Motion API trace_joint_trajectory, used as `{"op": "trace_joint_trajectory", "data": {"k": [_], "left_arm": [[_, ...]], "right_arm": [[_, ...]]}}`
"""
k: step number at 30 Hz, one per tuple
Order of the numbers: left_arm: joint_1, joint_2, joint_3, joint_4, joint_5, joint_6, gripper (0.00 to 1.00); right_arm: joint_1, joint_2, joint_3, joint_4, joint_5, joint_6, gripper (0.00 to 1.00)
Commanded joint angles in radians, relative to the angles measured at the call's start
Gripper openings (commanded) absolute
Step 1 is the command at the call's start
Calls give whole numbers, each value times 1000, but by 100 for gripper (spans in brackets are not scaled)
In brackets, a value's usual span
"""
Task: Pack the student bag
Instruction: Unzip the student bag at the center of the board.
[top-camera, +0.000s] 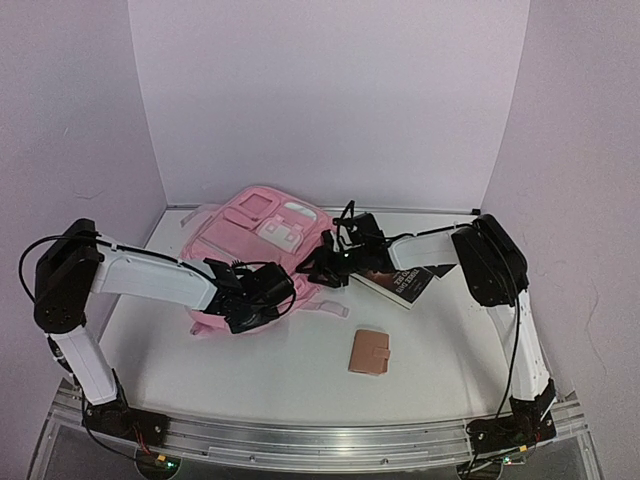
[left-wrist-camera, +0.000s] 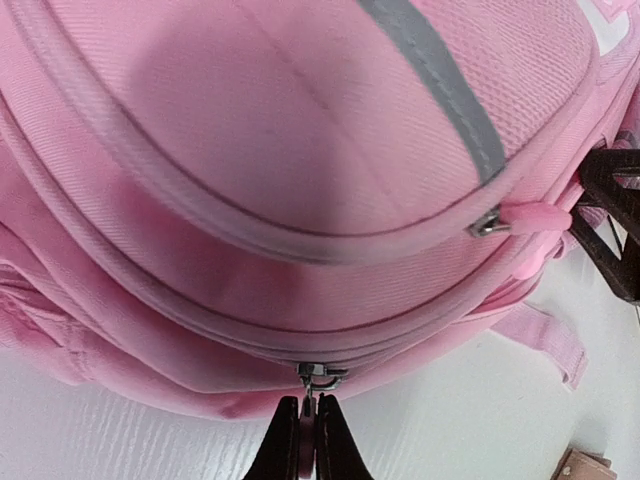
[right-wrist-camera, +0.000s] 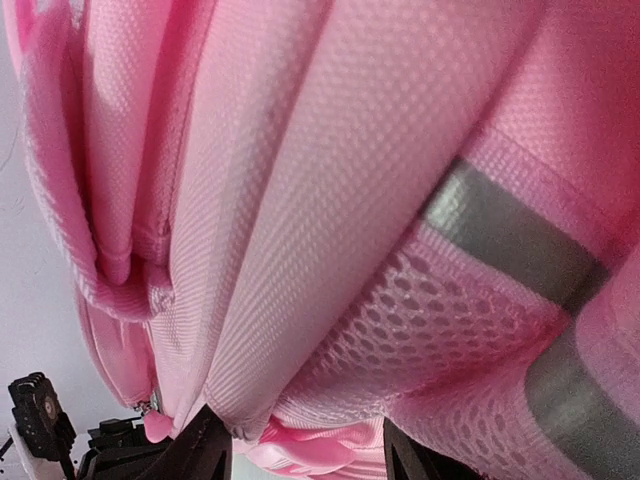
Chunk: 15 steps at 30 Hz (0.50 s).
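Left end effector (left-wrist-camera: 308, 412) pinches zip (left-wrist-camera: 320, 375); right end effector (right-wrist-camera: 305, 440) grips student bag (left-wrist-camera: 280, 150) (white table (top-camera: 250, 375), lilac walls (top-camera: 330, 90)).

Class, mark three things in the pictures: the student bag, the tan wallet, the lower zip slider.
student bag (top-camera: 235, 240): top view, pink front panel.
tan wallet (top-camera: 370, 352): top view, middle of cover.
lower zip slider (left-wrist-camera: 319, 376): left wrist view, metal loop.

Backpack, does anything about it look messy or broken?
Nothing looks broken or spilled. The student bag lies flat, but its side is scrunched into folds where the right gripper pinches it. The left gripper is shut on a zipper pull. A dark book lies crooked beside it.
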Motion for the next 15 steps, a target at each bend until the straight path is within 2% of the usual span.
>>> {"op": "trace_joint_trajectory", "data": {"k": [1, 5, 8, 15], "left_arm": [[-36, -95, -64, -56, 32, 16, 0], [-68, -90, -35, -32, 90, 157, 0], [-76, -71, 14, 56, 138, 277, 0], [-52, -52, 60, 195, 173, 350, 0]], "right_arm": [[-73, 56, 56, -43, 117, -49, 51], [-89, 62, 153, -103, 71, -92, 52], [-88, 25, 167, -108, -6, -100, 55], [-83, -182, -15, -115, -197, -110, 65]]}}
